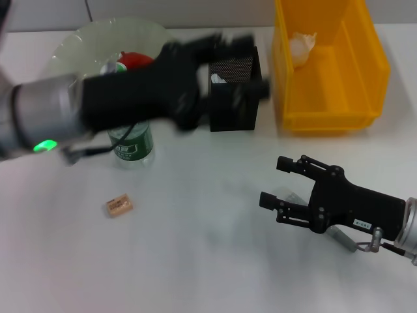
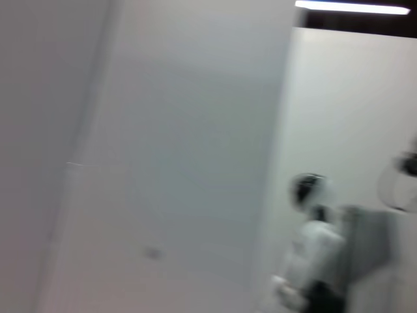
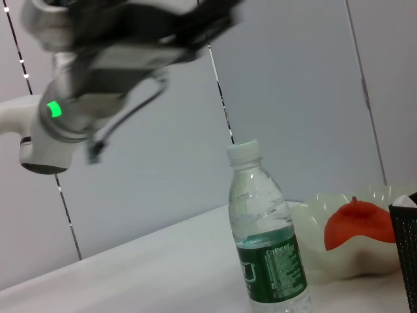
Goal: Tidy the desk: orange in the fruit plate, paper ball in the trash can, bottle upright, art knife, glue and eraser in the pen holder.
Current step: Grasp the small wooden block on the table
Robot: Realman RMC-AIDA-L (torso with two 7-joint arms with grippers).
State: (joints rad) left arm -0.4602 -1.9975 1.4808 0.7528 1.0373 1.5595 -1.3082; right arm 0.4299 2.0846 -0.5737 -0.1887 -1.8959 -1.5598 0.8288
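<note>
- Nearest you, the right gripper [image 1: 277,182] hangs low over the white desk [image 1: 195,261], its jaws released and holding nothing, pointing toward your left.
- The eraser [image 1: 119,206] lies flat on the desk well apart from those jaws, out on the side they point to and about level with them.
- Farther back, the bottle [image 1: 132,147] stands upright with its green label showing; the right wrist view shows its white cap on and clear water inside. The left arm passes right over it.
- The left gripper [image 1: 244,62] is blurred above the black mesh pen holder [image 1: 236,98]; its jaws are released.
- A white item pokes out of the pen holder just under those jaws.
- Beyond the right jaws, the yellow bin [image 1: 329,65] holds the crumpled paper ball [image 1: 301,47].
- Behind the left arm, the orange [image 1: 135,60] rests in the clear fruit plate [image 1: 75,45].
</note>
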